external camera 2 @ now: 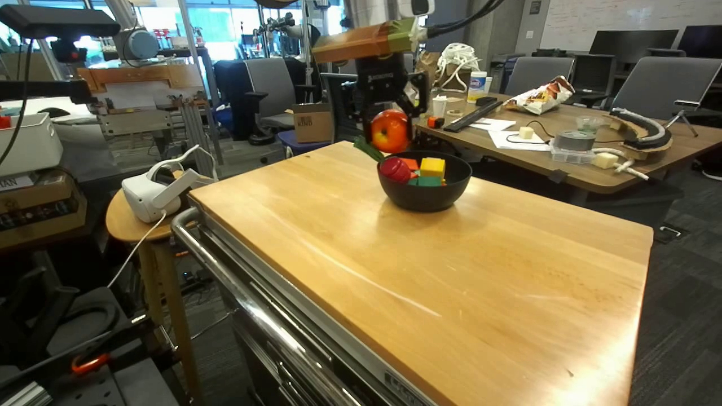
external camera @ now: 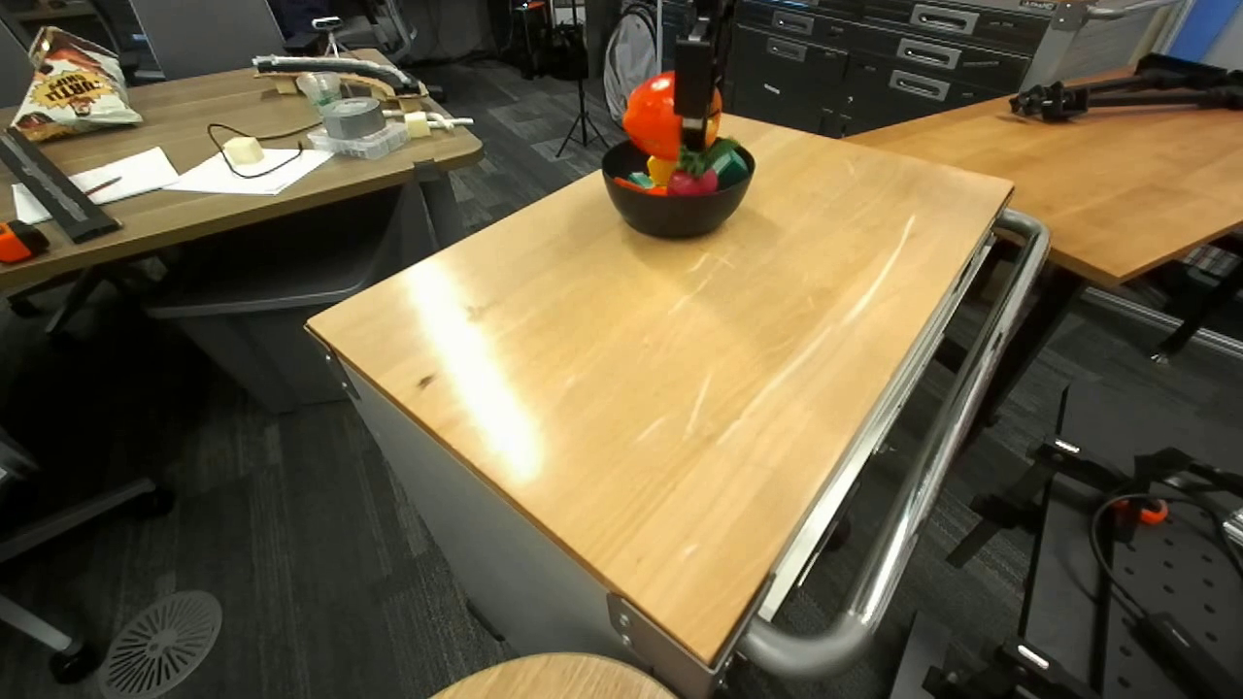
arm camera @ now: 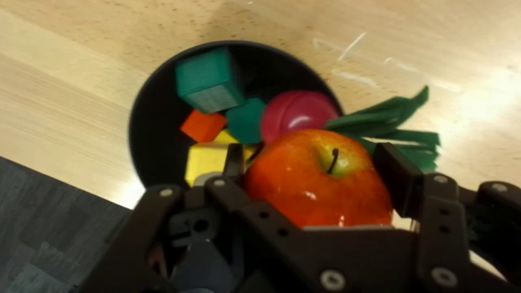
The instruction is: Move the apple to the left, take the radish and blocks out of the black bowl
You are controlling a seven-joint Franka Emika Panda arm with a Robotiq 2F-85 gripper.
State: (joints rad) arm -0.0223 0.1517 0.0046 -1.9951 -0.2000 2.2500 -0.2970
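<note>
Gleaming tabletop above dark carpet

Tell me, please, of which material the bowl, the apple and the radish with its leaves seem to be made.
Black bowl: perhaps plastic, satin; smooth dark wall, little glare; coated metal possible.
Apple: likely plastic or lacquered foam, glossy; bright highlights.
Radish: probably plastic, shiny; a highlight and a seam-like line.
Leaves: maybe fabric, matt; flat strips, ragged ends.

Red/orng apple; blk bowl
</note>
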